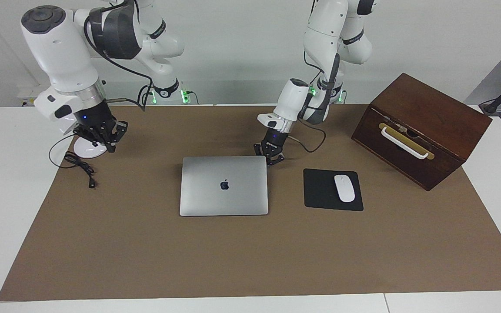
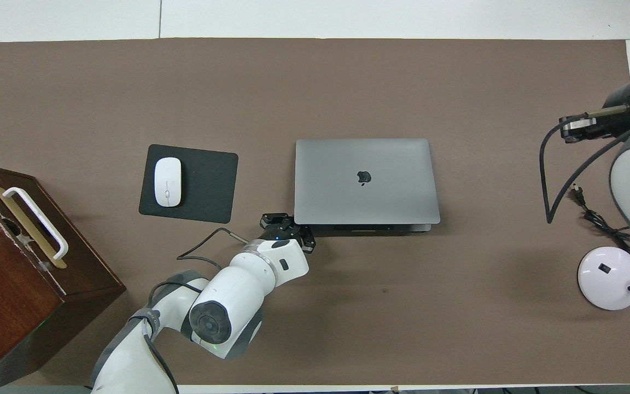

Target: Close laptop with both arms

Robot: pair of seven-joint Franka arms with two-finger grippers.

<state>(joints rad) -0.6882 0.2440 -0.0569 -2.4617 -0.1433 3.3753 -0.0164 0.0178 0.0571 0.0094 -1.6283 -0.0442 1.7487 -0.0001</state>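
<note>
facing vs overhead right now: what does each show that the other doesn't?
Facing only: both arms' bases and upper links, and the right gripper hanging over the table.
Overhead only: the laptop's edge nearest the robots, with the lid lying flat on the base.
Both: closed laptop, left gripper shut at the laptop's corner nearest the robots, mouse on its pad, wooden box, lamp cable.
</note>
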